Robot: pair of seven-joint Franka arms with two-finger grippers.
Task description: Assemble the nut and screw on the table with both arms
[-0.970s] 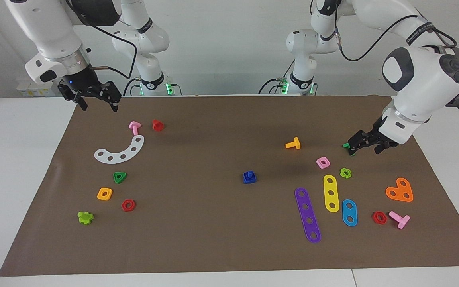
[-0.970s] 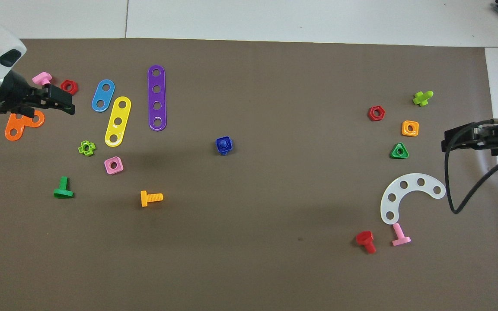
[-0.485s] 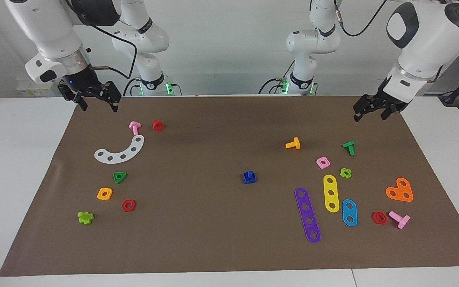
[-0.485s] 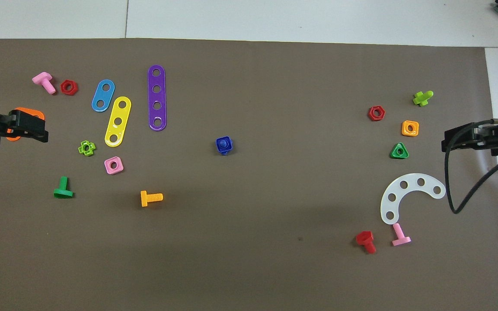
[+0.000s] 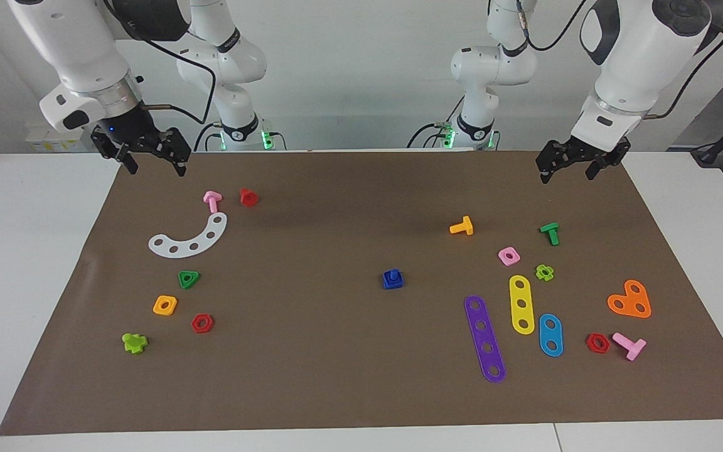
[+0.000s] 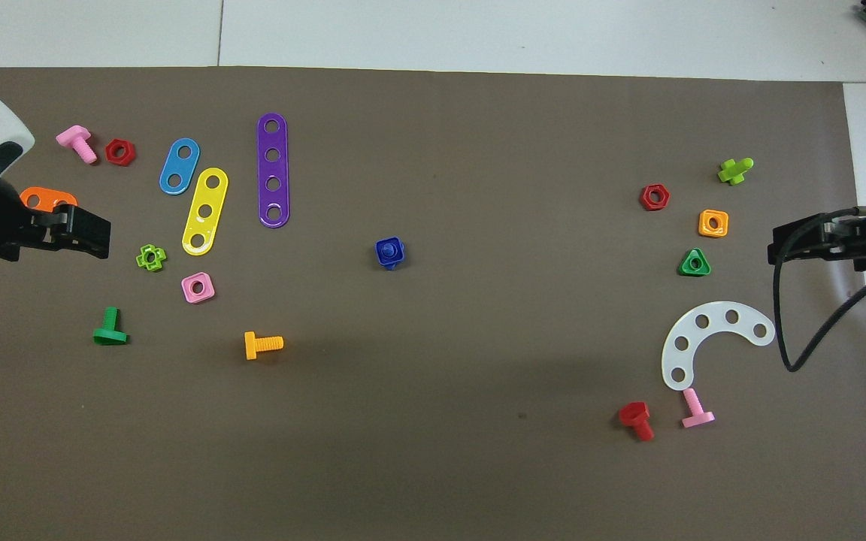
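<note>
Both grippers hang empty with fingers spread wide: the left gripper (image 5: 567, 164) over the mat's left side at the left arm's end, the right gripper (image 5: 148, 152) over the mat's right side at the right arm's end. Covering most of the white counter (image 5: 29, 263) is the brown mat (image 5: 336, 351), and near its middle sits the blue nut (image 5: 393, 282) with the blue screw (image 5: 392, 274) standing in its hole, well apart from both grippers and from the purple strip (image 5: 484, 338).
</note>
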